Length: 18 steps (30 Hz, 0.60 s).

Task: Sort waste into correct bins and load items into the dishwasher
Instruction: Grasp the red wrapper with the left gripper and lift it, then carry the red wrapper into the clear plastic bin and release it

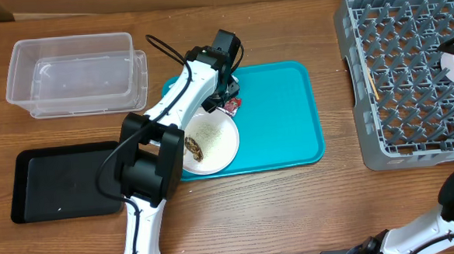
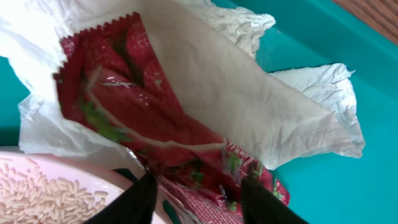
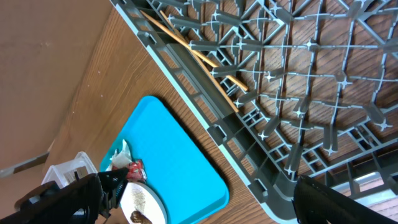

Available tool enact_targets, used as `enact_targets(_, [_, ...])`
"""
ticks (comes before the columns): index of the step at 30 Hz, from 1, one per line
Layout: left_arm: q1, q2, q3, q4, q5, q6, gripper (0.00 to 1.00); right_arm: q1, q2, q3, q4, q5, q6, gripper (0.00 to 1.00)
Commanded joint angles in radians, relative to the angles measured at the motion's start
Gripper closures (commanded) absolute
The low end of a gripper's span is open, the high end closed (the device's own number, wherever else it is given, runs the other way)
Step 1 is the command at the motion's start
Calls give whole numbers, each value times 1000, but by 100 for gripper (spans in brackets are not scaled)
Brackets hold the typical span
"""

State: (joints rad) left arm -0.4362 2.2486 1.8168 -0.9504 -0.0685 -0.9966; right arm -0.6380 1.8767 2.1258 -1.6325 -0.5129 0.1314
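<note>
The left tool [image 2: 202, 198] should take the red wrapper [image 2: 143, 118] alone, low on its crinkled edge, sparing the napkin [image 2: 249, 99] lying under it and the plate [image 2: 37, 186] just beside. Its fingers straddled that edge; whether they already pinched it I could not tell. The wrapper lay toward the teal tray's [image 2: 348, 62] far edge. The right tool [image 3: 205, 199] gaped empty over the dish rack [image 3: 298, 99].

No readable text; the red wrapper [image 2: 143, 118] between the left gripper's [image 2: 198, 202] jaws carries only blurred red-green print.
</note>
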Motion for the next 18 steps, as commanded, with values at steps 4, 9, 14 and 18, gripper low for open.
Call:
enact_targets(4, [4,19,-11,7,-18,-11,73,3,-6,6,4,-4,3,0])
enact_targets(9, [3,11,34,-51,-12,-1,96,3,-6,6,4,-4,3,0])
enact_targets(14, [3,10,135,-169,-9,-2,96,3,-6,6,4,-4,3,0])
enact_targets(18, [3,10,257,-287,-10,-1,96,3,-6,6,4,-4,3,0])
